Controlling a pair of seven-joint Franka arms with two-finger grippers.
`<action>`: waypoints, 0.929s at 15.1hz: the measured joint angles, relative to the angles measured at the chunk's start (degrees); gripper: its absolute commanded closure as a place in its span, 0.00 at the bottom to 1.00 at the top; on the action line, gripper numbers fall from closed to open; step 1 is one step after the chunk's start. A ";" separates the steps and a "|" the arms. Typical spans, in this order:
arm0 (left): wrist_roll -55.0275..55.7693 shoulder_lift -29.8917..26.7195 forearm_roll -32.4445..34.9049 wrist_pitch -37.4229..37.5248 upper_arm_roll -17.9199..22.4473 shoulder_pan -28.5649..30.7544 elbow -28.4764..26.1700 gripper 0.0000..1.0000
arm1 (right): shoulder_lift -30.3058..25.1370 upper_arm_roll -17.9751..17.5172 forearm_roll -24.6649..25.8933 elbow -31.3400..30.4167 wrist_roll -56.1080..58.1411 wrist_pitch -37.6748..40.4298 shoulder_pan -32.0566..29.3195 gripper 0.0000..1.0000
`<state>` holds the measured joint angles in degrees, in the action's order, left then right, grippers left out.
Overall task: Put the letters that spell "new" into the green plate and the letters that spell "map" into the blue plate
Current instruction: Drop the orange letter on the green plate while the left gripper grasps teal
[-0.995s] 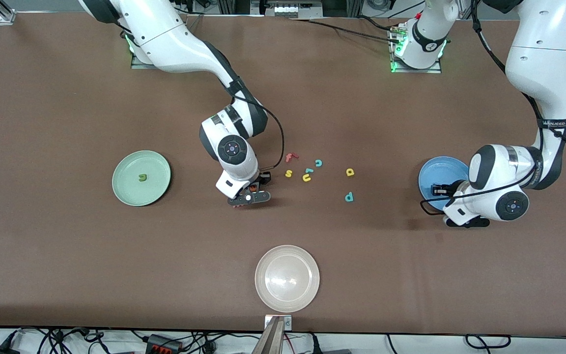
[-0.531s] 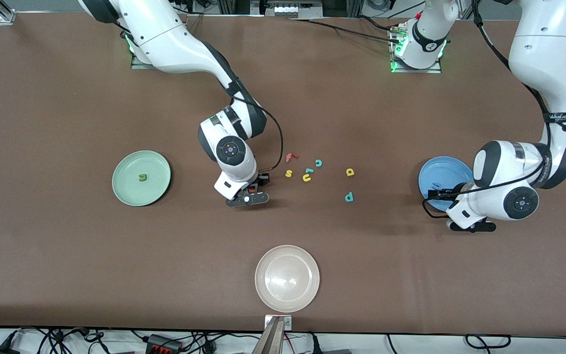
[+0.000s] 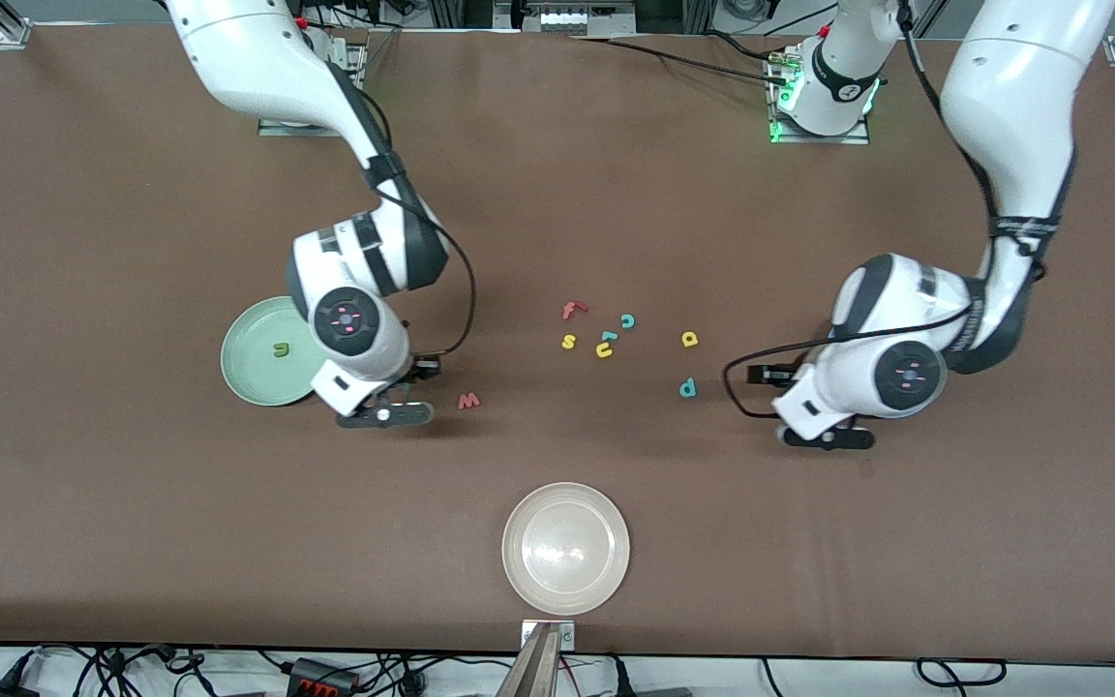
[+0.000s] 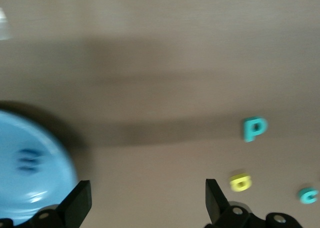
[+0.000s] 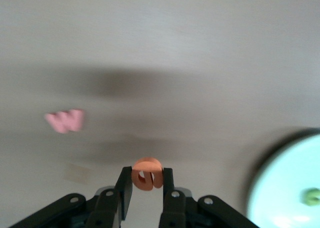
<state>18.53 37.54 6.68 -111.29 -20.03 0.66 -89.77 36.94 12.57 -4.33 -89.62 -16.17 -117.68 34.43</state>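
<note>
I see the right gripper pinching the orange e between its fingers, over the table just beside the green plate, which holds the green n. The pink w lies on the table near it. My left gripper hangs with fingers wide, empty, over the table between the blue plate, holding the blue m, and the teal p. The yellow a lies near the p.

No legible print; foam letters w, p readable
</note>
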 measured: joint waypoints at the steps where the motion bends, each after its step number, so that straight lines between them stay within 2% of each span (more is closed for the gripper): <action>1: 0.68 1.19 0.00 -1.24 -0.07 -2.01 0.58 0.00 | -1.05 0.47 0.00 -2.00 1.29 0.00 -0.64 0.84; 3: 2.30 3.28 0.01 -6.37 -0.08 -5.82 1.21 0.01 | -2.46 0.83 0.03 -5.08 3.44 -0.04 -2.28 0.84; 6: 3.95 5.90 0.03 -11.97 0.08 -8.05 1.20 0.15 | -4.00 1.04 0.06 -8.55 8.47 -0.05 -5.89 0.83; 8: 4.01 7.36 0.03 -13.35 0.29 -8.05 1.21 0.26 | -5.49 1.06 0.06 -10.95 11.85 -0.05 -8.50 0.83; 11: 6.10 9.03 0.03 -14.47 0.38 -8.14 1.20 0.37 | -8.36 1.06 0.06 -14.98 13.95 -0.04 -10.21 0.84; 12: 6.73 9.53 0.03 -15.00 0.38 -8.24 1.20 0.44 | -9.25 1.03 0.06 -16.56 14.01 -0.05 -10.21 0.83; 14: 7.30 10.10 0.04 -15.55 0.38 -8.43 1.21 0.67 | -10.32 0.94 0.06 -19.46 14.03 -0.33 -10.19 0.83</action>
<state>25.83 47.64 6.72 -126.84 -19.65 -7.76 -88.56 26.62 13.51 -4.27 -109.09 -2.14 -118.01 24.24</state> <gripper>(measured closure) 0.361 0.714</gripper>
